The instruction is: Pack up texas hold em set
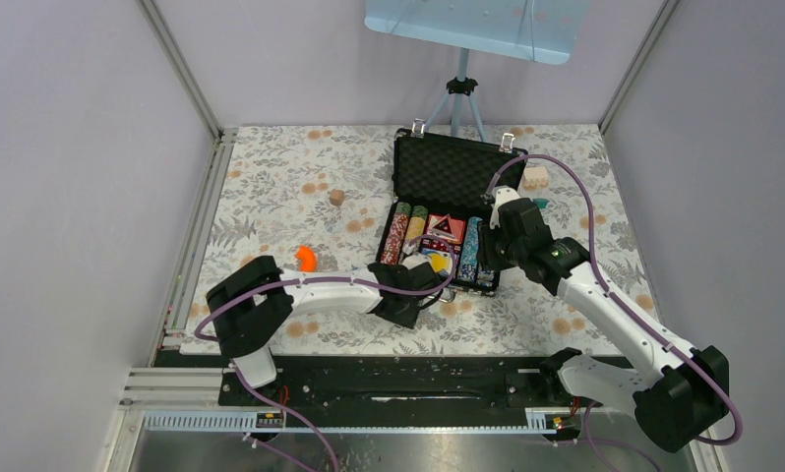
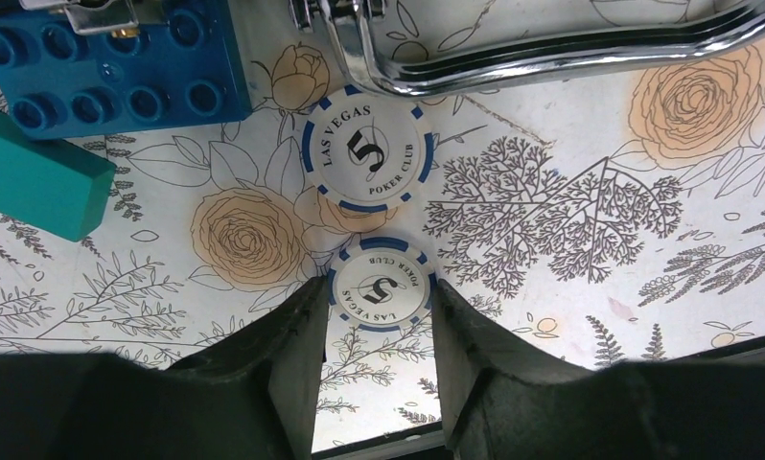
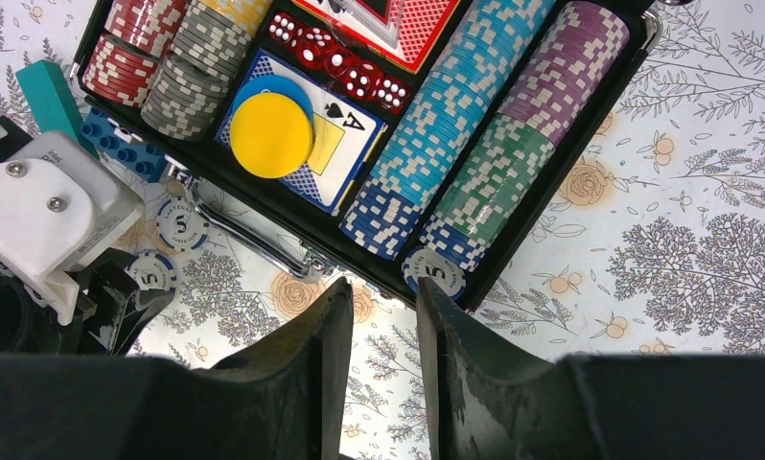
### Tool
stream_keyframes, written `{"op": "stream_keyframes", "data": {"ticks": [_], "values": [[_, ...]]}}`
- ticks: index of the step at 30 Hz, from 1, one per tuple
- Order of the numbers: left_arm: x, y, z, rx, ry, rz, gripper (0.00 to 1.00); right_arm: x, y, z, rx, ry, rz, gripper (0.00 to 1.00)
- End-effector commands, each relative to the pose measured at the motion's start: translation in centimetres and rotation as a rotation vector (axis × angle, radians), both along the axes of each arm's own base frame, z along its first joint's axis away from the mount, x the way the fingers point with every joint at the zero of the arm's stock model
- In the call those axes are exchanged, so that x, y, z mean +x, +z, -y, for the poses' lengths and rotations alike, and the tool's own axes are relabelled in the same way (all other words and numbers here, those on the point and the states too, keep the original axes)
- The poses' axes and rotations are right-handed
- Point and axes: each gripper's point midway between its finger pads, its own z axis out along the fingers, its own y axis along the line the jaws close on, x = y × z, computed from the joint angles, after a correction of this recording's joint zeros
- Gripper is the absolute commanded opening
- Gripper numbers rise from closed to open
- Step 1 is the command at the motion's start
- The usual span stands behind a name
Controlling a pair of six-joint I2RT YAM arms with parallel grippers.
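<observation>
**Listener:** Where is your left gripper?

**Arm:** Low over the floral cloth [image 2: 599, 240], just off the near left corner of the case [image 1: 446, 172]. My left gripper [image 2: 377, 299] brackets a loose chip [image 2: 379, 286], one dark finger at its nine o'clock and one at three, both right at the rim. I cannot tell if they pinch it yet.

**Listener:** What is the chip like?

**Arm:** It is a thin round disc, white with blue edge marks and a printed 5, lying flat. A second chip [image 2: 364, 149] of the same kind lies just beyond at twelve o'clock, apart from it.

**Listener:** And farther out?

**Arm:** At ten o'clock sit a blue studded brick [image 2: 110, 67] and a teal brick [image 2: 34, 177], both hard plastic. From twelve to two o'clock runs the case's handle [image 2: 551, 57], curved polished metal.

**Listener:** Your right gripper?

**Arm:** My right gripper [image 3: 383, 287] hovers over the case's near edge, fingers apart with nothing between them. Beyond them are ribbed rows of chips [image 3: 436, 144] on edge, red dice [image 3: 345, 67] and a yellow disc [image 3: 270, 134] on a playing card [image 3: 345, 144]. Farthest away, the lid stands open, lined with egg-crate foam.

**Listener:** Which step is this?

**Arm:** I judge that I am gathering stray chips. The next move calls for a firm pinch on that slim rim, a lift, and a carry to a row. The disc looks slick and could slip.
</observation>
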Motion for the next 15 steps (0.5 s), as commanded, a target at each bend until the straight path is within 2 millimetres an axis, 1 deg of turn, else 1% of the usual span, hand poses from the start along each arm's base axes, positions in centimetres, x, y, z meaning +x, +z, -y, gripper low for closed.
{"op": "stream_keyframes", "data": {"ticks": [1, 5, 11, 15], "values": [[-1.6, -1.8, -2.5, 0.114, -0.027, -0.059, 0.36, 0.3, 0.4, -0.4, 0.024, 0.006, 0.014, 0.38], [-1.3, -0.9, -2.5, 0.104, -0.027, -0.032, 0.36, 0.5, 0.6, -0.5, 0.029, -0.001, 0.015, 0.38], [0.0, 2.0, -1.5, 0.055, -0.047, 0.039, 0.35, 0.8, 1.2, -0.9, 0.078, -0.040, 0.026, 0.37], [0.7, 3.5, -1.1, 0.041, -0.051, 0.073, 0.35, 0.8, 1.2, -0.9, 0.100, -0.069, 0.019, 0.37]]}}
